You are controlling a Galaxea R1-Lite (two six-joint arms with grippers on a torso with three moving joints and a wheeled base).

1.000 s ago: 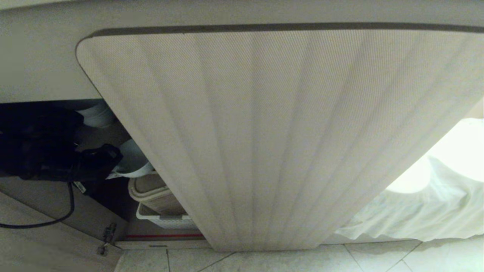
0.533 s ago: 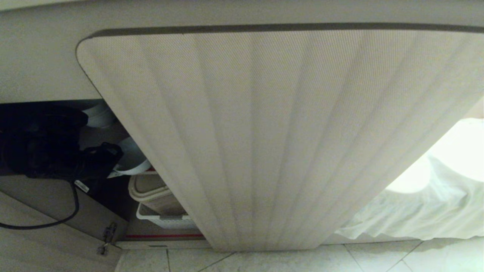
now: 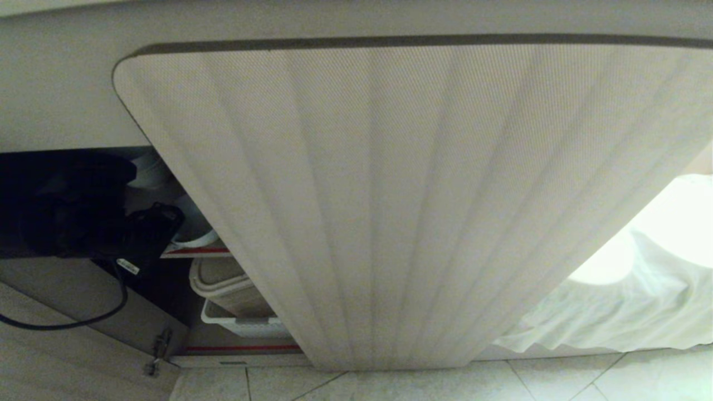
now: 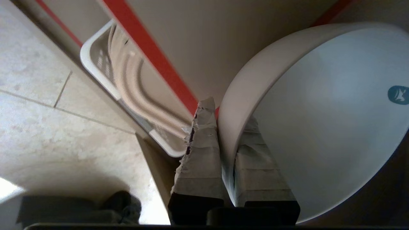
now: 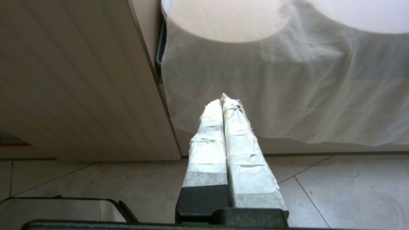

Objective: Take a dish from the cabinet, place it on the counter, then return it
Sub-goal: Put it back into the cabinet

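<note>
Dish (image 4: 319,121), a white bowl, is pinched by its rim in the left gripper (image 4: 228,134): one taped finger sits outside the wall, the other inside, clenched on the thin edge. In the head view the bowl (image 3: 192,231) shows at about nine o'clock of the frame, just above a red-edged shelf (image 3: 195,252) inside the cabinet (image 3: 390,195), with the left gripper (image 3: 147,228) beside it in the dark opening.

The grip is narrow, on one side of the rim only, so I judge the bowl could pivot or slip if the wrist turns quickly. Space is tight: the open fluted door stands at three o'clock of the bowl, and a white slotted basket (image 3: 239,323) with a beige bin sits at six o'clock below the shelf; a careless swing could knock the ceramic against the shelf edge or door. A cable (image 3: 67,323) hanging under the arm might snag.

The right gripper (image 5: 223,105) is parked with fingers pressed together, near a white cloth (image 5: 287,95).
</note>
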